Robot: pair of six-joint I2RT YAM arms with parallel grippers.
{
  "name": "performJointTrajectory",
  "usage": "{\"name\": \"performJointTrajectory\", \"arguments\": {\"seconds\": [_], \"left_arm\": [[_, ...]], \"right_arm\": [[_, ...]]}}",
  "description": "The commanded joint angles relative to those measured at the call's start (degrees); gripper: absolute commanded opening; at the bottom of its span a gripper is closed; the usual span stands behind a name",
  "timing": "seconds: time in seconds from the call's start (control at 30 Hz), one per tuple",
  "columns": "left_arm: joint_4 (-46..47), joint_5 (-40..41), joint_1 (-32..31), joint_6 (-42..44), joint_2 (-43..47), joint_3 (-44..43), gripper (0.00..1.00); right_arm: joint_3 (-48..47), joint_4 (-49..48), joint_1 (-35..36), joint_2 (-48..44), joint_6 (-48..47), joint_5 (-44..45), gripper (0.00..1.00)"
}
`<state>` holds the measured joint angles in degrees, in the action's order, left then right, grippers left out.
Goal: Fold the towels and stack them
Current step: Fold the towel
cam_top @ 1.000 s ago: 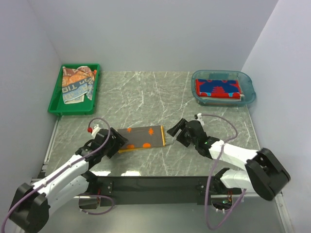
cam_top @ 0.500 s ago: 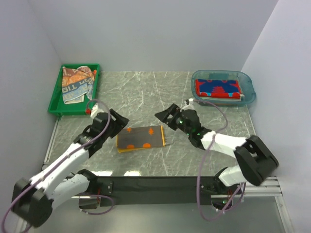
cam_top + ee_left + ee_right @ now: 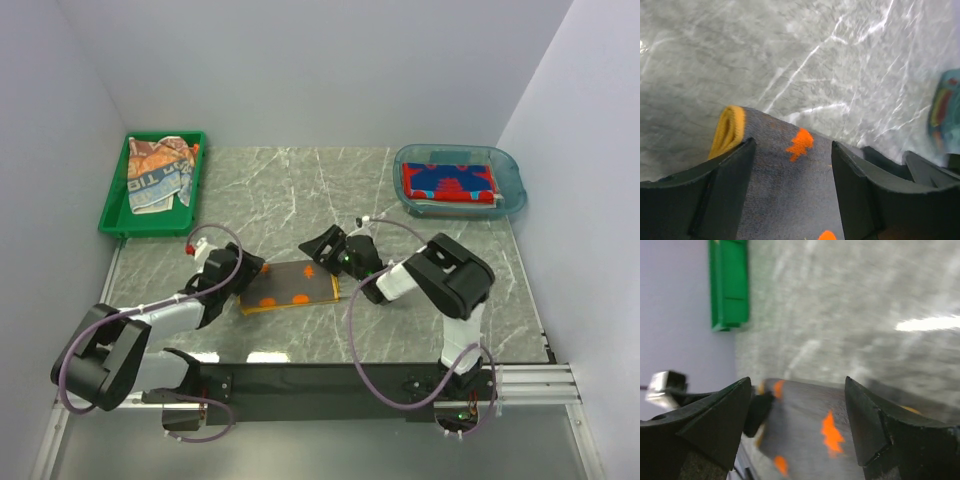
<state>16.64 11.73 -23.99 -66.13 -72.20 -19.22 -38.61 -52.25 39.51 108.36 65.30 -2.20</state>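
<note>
Left gripper (image 3: 791, 150) and right gripper (image 3: 797, 385) both spread wide over opposite ends of the folded grey-orange towel (image 3: 290, 287), prob to pinch both ends for the next fold imo.

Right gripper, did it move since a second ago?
Yes. The right gripper has slid left, away from the blue tub, to the far right corner of the grey and orange towel.

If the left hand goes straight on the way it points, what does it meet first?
The grey towel with orange marks, which lies between the open fingers of the left hand. Past its yellow edge, only table seems ahead, though depth is unclear.
</note>
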Motion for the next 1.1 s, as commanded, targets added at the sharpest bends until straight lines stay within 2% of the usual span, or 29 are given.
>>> {"name": "performJointTrajectory", "arguments": {"seconds": [0.0, 0.13, 0.27, 0.4, 0.43, 0.53, 0.67, 0.8, 0.9, 0.97, 1.07], "left_arm": [[7.96, 0.58, 0.78, -3.38, -1.18, 5.77, 0.7], [9.28, 1.02, 0.87, -4.89, -1.53, 8.58, 0.7], [6.66, 1.81, 1.05, -2.35, -0.93, 5.62, 0.73], [-0.54, 0.49, 0.96, -0.41, 3.37, 0.87, 0.75], [-6.56, 0.58, 0.87, -0.49, 4.6, -1.41, 0.76], [-15.02, 0.49, -0.35, -0.23, 11.62, -3.8, 0.75], [-20.07, 0.67, -3.43, -1.8, 18.58, -1.88, 0.64], [-17.97, -1.44, -4.49, -4.0, 22.02, 4.18, 0.44], [-17.09, -1.53, -4.4, -5.5, 21.32, 8.14, 0.37], [-13.58, -1.97, -4.49, -6.81, 20.0, 10.34, 0.34], [-13.04, -2.5, -4.49, -9.36, 18.07, 12.1, 0.33]], "right_arm": [[1.6, -8.83, -0.13, 4.66, 1.5, 2.11, 0.81], [4.41, -15.39, -1.36, 8.01, 0.71, 2.11, 0.79], [5.91, -11.83, -2.94, 3.46, -1.3, 3.07, 0.79], [6.53, -7.26, -4.26, -3.58, -6.13, 2.37, 0.8], [6.97, -6.12, -4.44, -6.46, -6.76, 0.46, 0.8], [7.49, -2.87, -4.26, -11.74, -8.52, -2.88, 0.8], [9.87, -3.21, -3.47, -15.71, -8.61, -7.97, 0.79], [13.73, -5.75, -1.28, -16.6, -7.82, -9.58, 0.79], [16.45, -8.21, 0.31, -14.67, -6.59, -9.4, 0.78], [18.21, -11.81, 0.75, -11.6, -5.02, -9.49, 0.78], [20.59, -16.82, 0.75, -7.29, -2.73, -9.23, 0.76]]}}
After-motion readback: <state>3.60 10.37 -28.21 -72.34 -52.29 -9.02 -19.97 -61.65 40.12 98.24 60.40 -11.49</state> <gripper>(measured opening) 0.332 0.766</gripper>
